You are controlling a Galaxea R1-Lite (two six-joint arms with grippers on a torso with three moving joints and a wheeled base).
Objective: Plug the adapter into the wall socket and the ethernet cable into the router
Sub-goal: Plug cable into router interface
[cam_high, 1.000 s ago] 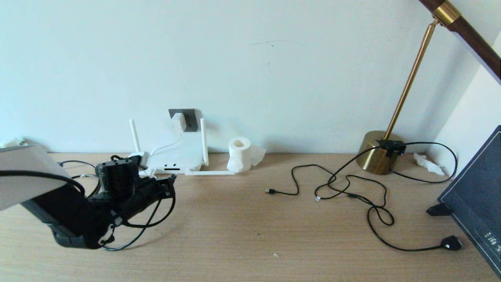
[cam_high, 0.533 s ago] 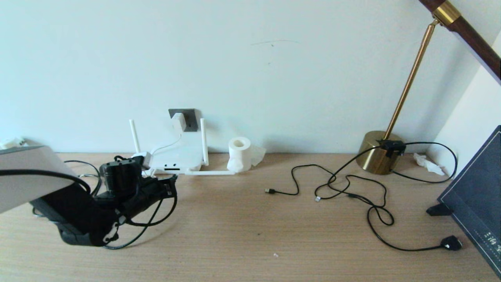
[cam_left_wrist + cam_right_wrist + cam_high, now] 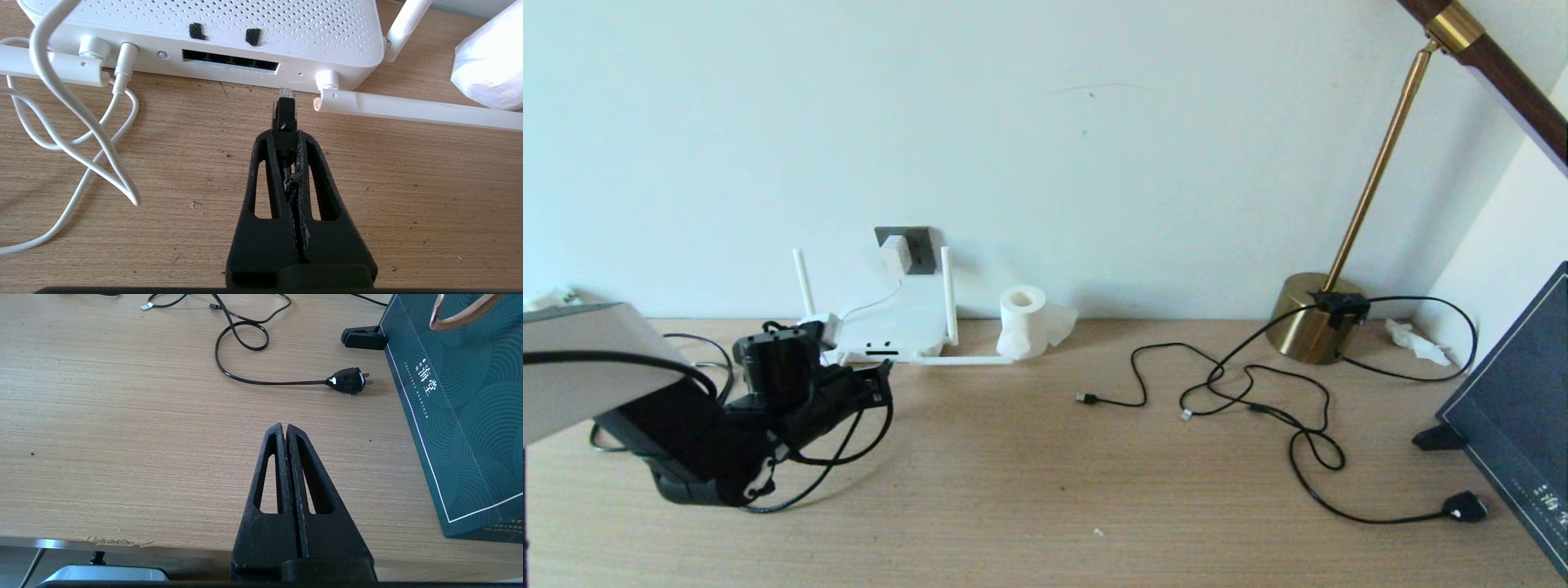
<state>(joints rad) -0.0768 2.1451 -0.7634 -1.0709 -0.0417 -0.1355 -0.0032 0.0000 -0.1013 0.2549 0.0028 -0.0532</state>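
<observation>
In the left wrist view, the left gripper (image 3: pixel 286 136) sat at centre frame, pinching the black ethernet cable's clear-tipped plug (image 3: pixel 284 107), whose tip lay just short of the flat white four-antenna router (image 3: pixel 310 24) and right of its dark port strip (image 3: pixel 231 64). Seating it probably called for a slight shift left, then a straight level push. The small white adapter (image 3: pixel 894 251) sat on the dark grey wall socket (image 3: pixel 920 245). The right gripper (image 3: pixel 284 430) hung pressed together over the wooden table (image 3: pixel 102 416).
</observation>
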